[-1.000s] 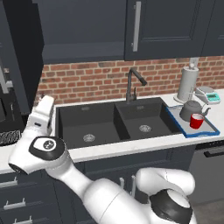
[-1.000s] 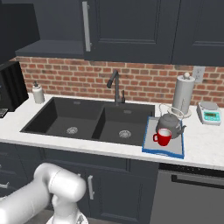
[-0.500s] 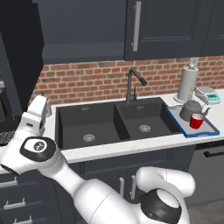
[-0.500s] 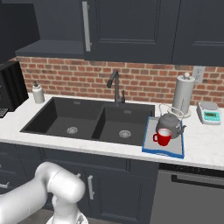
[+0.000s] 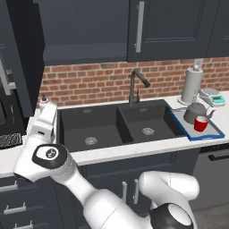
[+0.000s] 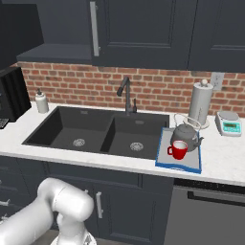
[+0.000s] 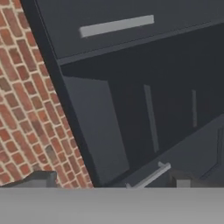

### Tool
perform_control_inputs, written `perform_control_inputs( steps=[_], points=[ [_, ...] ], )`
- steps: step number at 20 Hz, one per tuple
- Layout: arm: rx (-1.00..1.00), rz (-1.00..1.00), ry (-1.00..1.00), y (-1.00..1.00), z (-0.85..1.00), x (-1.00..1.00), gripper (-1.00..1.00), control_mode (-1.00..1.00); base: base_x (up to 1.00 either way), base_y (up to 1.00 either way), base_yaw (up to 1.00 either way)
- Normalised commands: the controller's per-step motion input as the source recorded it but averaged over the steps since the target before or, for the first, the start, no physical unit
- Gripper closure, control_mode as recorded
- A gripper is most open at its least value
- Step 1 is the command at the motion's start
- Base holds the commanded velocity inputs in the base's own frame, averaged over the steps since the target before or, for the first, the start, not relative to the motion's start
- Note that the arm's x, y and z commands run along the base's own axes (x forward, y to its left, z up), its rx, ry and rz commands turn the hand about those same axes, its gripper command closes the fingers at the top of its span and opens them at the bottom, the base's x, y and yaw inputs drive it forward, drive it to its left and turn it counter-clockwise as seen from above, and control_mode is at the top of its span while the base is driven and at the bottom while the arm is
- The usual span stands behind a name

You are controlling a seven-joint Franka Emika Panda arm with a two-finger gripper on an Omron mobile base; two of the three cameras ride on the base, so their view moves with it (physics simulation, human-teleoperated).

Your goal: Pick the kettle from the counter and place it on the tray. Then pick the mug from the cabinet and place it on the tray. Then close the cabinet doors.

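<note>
Since the earlier frame the arm has stayed near the left edge of the left base view, its hand now beside the soap bottle [image 5: 43,102]. The claw's jaws stand wide apart, with nothing between them. At the right of both base views, the blue-rimmed grey tray [image 6: 165,160] lies on the white counter [image 6: 220,157], right of the black sink [image 6: 91,134]. On it sit the squat dark grey kettle [image 6: 185,135] with its wire handle and, just in front, the bright red mug [image 6: 178,150], white inside. Across the top, the navy cabinet [image 6: 52,24] shows one door [image 5: 23,53] swung open at upper left in the left base view.
</note>
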Motion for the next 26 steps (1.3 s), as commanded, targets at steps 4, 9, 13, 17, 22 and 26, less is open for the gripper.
perform_control_inputs(
  steps=[4, 9, 13, 17, 22, 26],
  points=[
    [-0.07, -0.05, 0.0, 0.43, -0.23, 0.0, -1.0, -1.0, 0.0, 0.0, 0.0],
    [-0.08, -0.09, 0.01, 0.74, -0.19, 0.04, -1.0, -1.0, 0.0, 0.0, 0.0],
    [-0.1, -0.09, 0.01, 0.92, -0.16, 0.1, -1.0, -1.0, 0.0, 0.0, 0.0],
    [-0.07, -0.11, 0.0, 0.79, 0.08, 0.01, -1.0, -1.0, 0.0, 0.0, 0.0],
    [-0.04, -0.13, 0.0, 0.43, 0.55, -0.05, -1.0, -1.0, 0.0, 0.0, 0.0],
    [0.0, -0.11, 0.0, 0.1, 0.58, 0.0, -1.0, -1.0, 0.0, 0.0, 0.0]
  ],
)
